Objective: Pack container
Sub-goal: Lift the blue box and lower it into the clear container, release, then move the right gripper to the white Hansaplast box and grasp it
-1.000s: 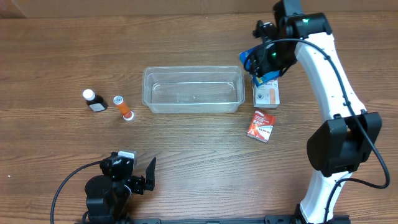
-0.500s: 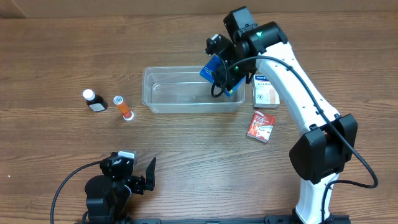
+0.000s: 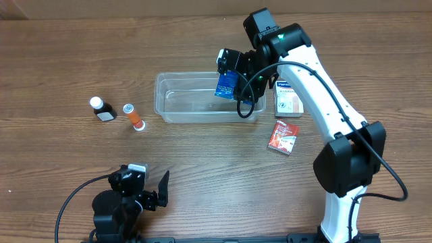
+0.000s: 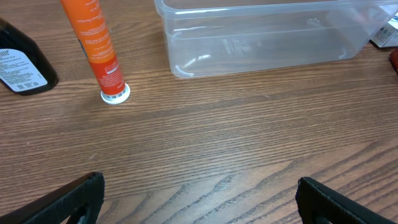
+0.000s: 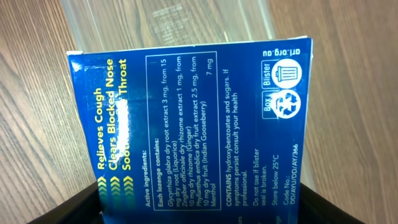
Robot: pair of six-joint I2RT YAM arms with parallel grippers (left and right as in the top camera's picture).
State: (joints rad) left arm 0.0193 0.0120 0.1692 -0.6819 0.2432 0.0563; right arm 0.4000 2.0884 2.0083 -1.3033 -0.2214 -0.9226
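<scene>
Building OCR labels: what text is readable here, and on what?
Blue box: "Relieves Cough"
Blue box: "Clears Blocked Nose"
Blue box: "Store below 25°C"
Blue box: "Do not use if blister seal is broken."
Blue box: "arl.org.au"
Orange tube, dark bottle, white box, red box: labels too small or blurred.

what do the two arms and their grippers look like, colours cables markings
Right arm: white tubular links, black joint housings, a black cable looped alongside, a small green light near the wrist. Left arm: all black, a white block on top, a black cable curving off. Left gripper and right gripper: black fingers.
</scene>
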